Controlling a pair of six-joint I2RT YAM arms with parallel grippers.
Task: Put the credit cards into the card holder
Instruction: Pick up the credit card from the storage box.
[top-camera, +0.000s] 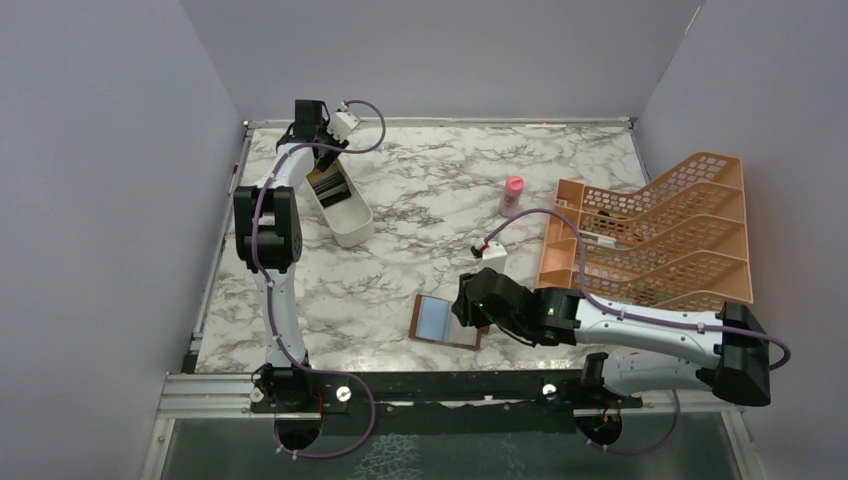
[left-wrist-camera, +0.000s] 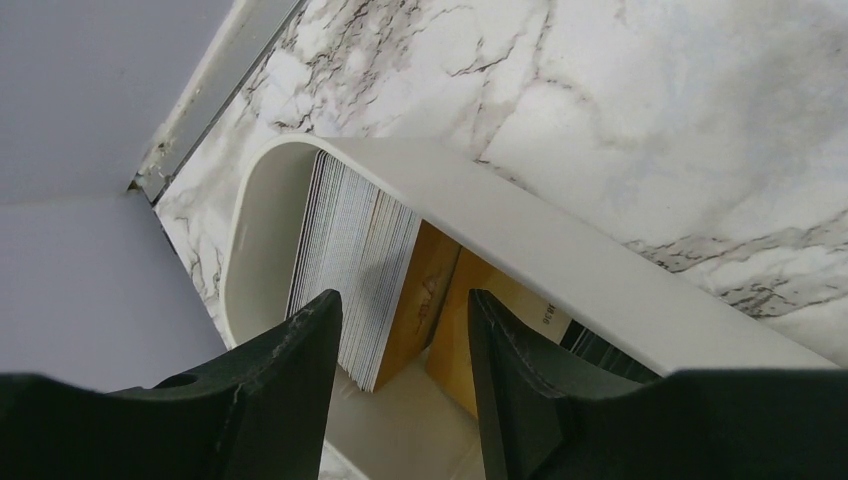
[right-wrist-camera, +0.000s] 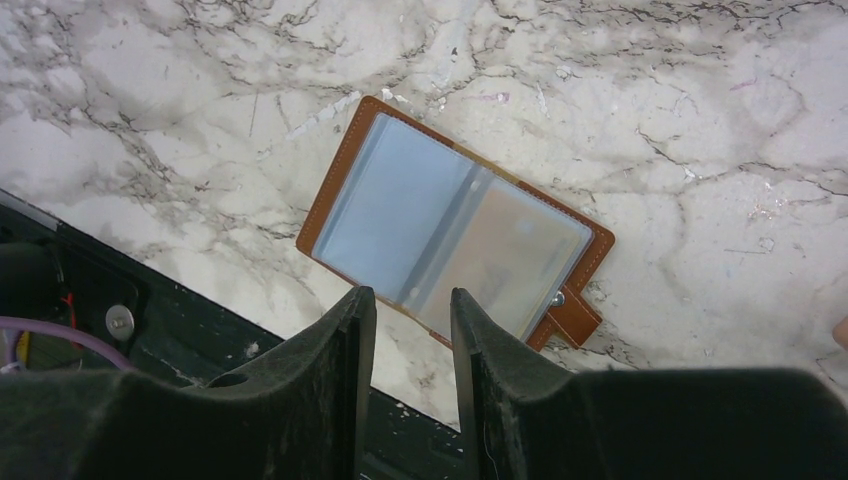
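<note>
Left end effector (left-wrist-camera: 405, 345): jaws wide, empty, poised over the white tray (left-wrist-camera: 600, 285) at 10 o'clock on the desk (top-camera: 430, 200). The credit cards (left-wrist-camera: 350, 265) stand on edge inside that tray. Right end effector (right-wrist-camera: 412, 325): jaws narrow, empty, above the card holder (right-wrist-camera: 450, 235), which lies open at 6 o'clock.

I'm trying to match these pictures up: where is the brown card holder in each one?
Top external: the card holder lies open near the front edge, right of centre.
Left wrist: not in it.
Right wrist: centre, open, just above the right gripper.
Shared landmark: the marble table.
</note>
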